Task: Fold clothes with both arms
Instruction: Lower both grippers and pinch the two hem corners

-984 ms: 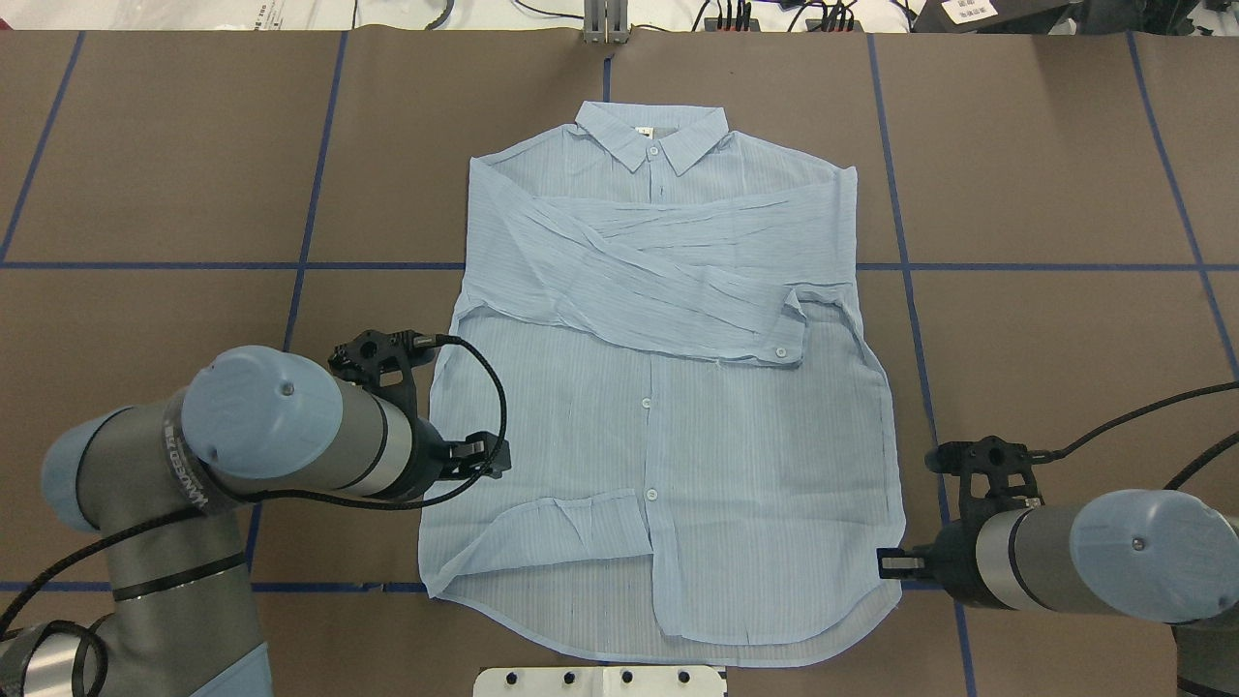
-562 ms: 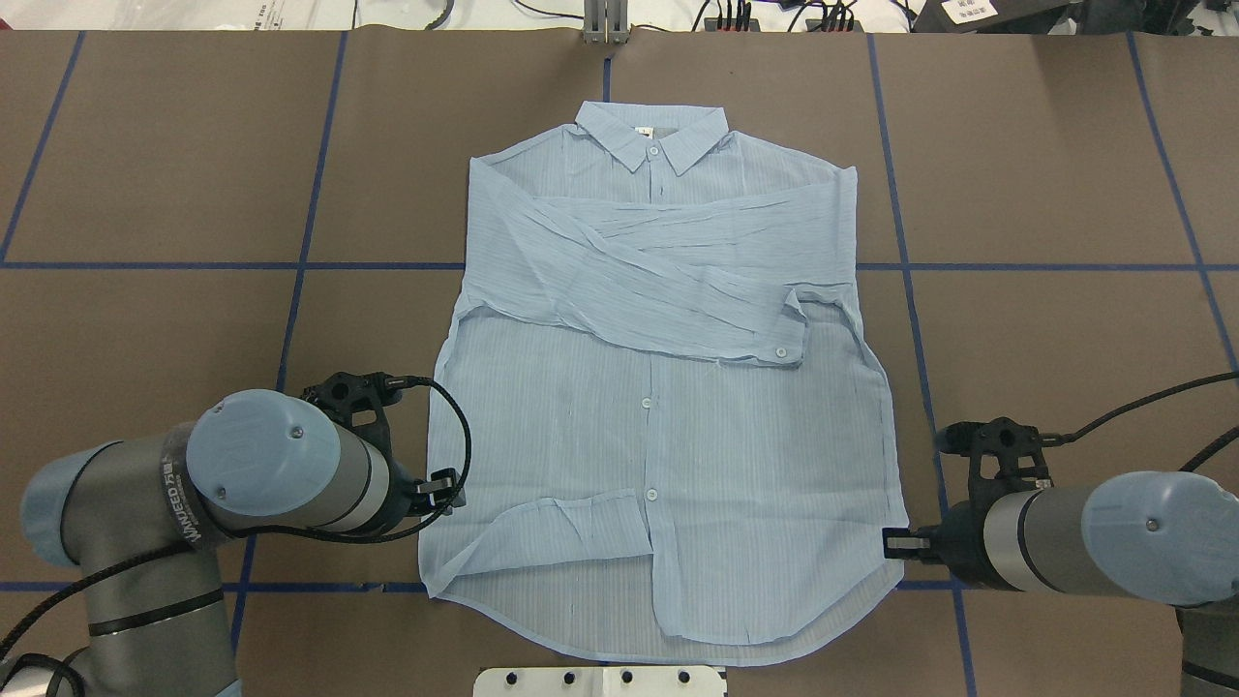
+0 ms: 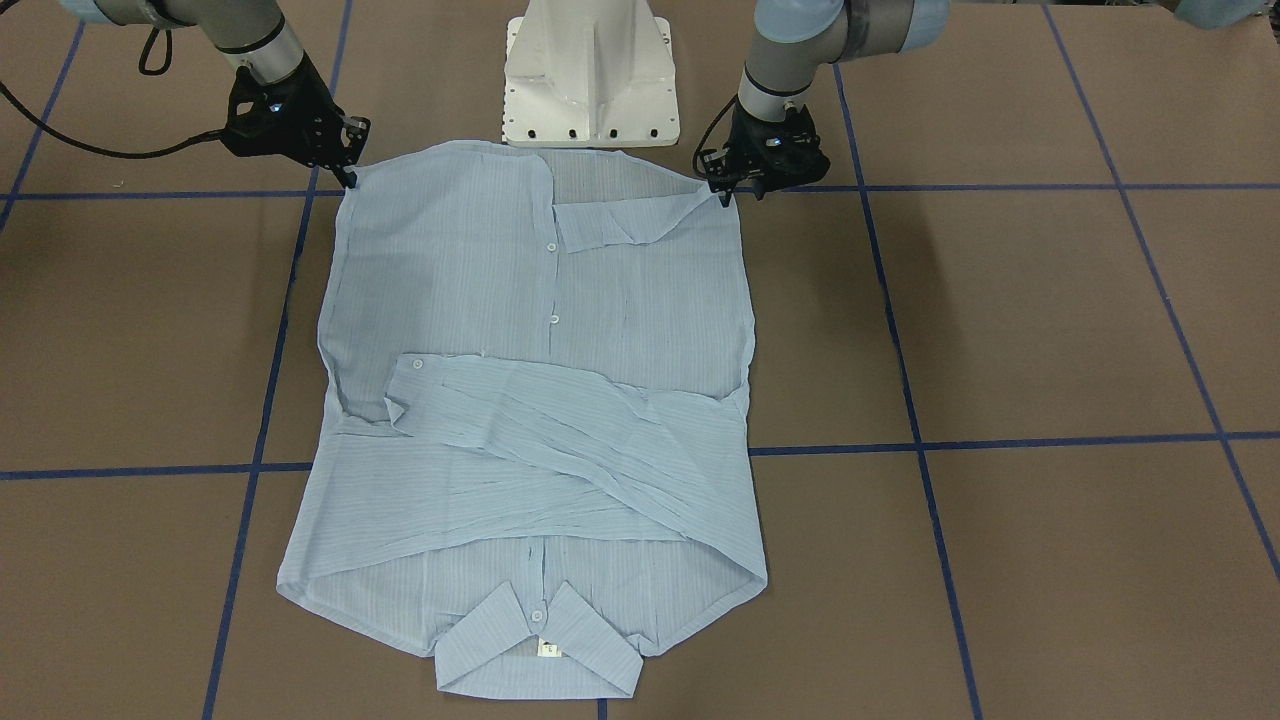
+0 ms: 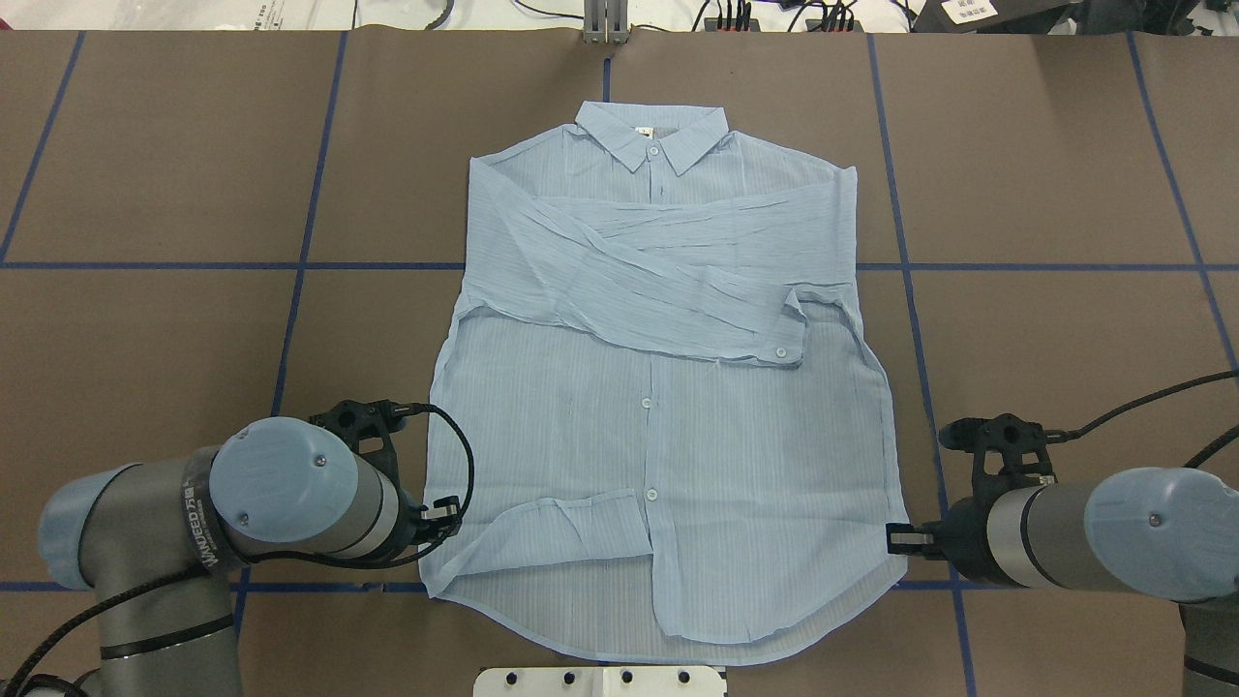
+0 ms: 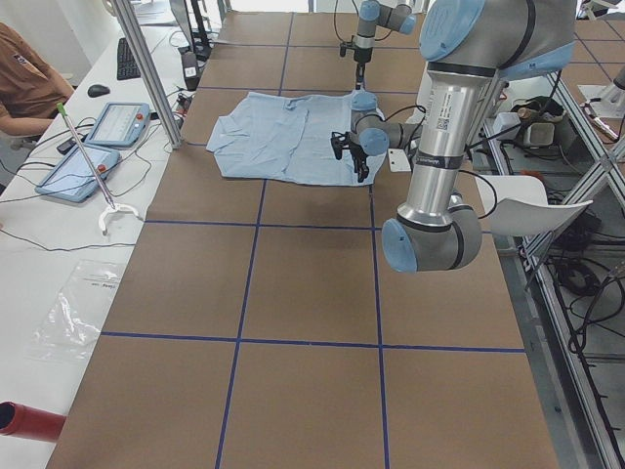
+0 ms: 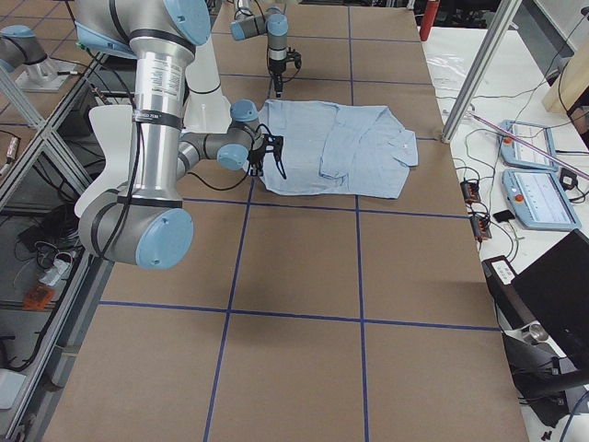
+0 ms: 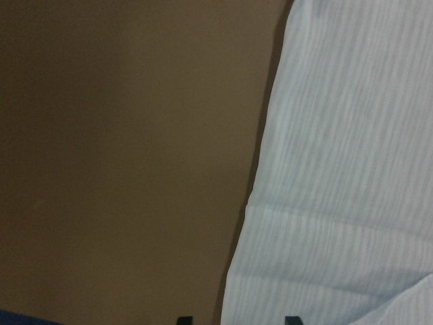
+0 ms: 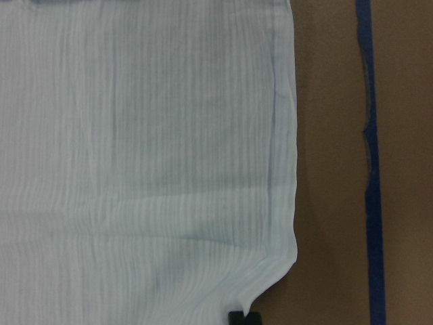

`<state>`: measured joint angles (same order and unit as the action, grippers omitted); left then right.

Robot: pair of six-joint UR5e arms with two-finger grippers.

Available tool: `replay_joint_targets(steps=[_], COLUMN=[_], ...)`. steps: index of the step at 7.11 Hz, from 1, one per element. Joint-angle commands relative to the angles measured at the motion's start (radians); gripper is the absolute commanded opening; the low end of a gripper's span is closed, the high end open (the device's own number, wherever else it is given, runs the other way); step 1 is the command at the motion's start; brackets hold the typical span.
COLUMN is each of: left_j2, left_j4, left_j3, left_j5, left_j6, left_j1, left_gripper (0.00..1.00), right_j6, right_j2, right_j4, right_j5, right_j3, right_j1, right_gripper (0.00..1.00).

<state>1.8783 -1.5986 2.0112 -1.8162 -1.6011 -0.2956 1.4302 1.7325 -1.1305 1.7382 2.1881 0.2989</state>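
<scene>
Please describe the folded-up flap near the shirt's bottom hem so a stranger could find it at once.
A light blue shirt lies flat on the brown table, collar far from the robot. Just above its bottom hem, on the robot's left, a folded-up flap of the front hem reaches the button line. A sleeve cuff lies higher, on the right; this flap is beside the left gripper.

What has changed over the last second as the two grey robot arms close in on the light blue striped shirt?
The left gripper drew back toward the robot, off the light blue striped button-up shirt, to the shirt's side edge near its hem corner. The right gripper shifted only slightly at the opposite hem corner. It grips the cloth there, and the rest of the shirt lies flat as before.
</scene>
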Motion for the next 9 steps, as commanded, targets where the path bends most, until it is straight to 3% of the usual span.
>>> replay_joint_targets(steps=[1, 4, 9], left_j2=[0.004, 0.008, 0.013], left_j4=[-0.001, -0.003, -0.003], left_j3=[-0.015, -0.029, -0.029], left_j5=[0.001, 0.0, 0.001], left_j6=[-0.022, -0.033, -0.03], left_j1=[0.036, 0.061, 0.049], left_gripper=[0.55, 0.55, 0.53], right_j6=[-0.001, -0.002, -0.004], right_j2=[-0.004, -0.004, -0.001], right_j4=[0.0, 0.002, 0.002], right_j5=[0.003, 0.049, 0.047], right_j3=[0.001, 0.005, 0.002], right_j1=[0.011, 0.066, 0.066], right_gripper=[0.0, 0.0, 0.0])
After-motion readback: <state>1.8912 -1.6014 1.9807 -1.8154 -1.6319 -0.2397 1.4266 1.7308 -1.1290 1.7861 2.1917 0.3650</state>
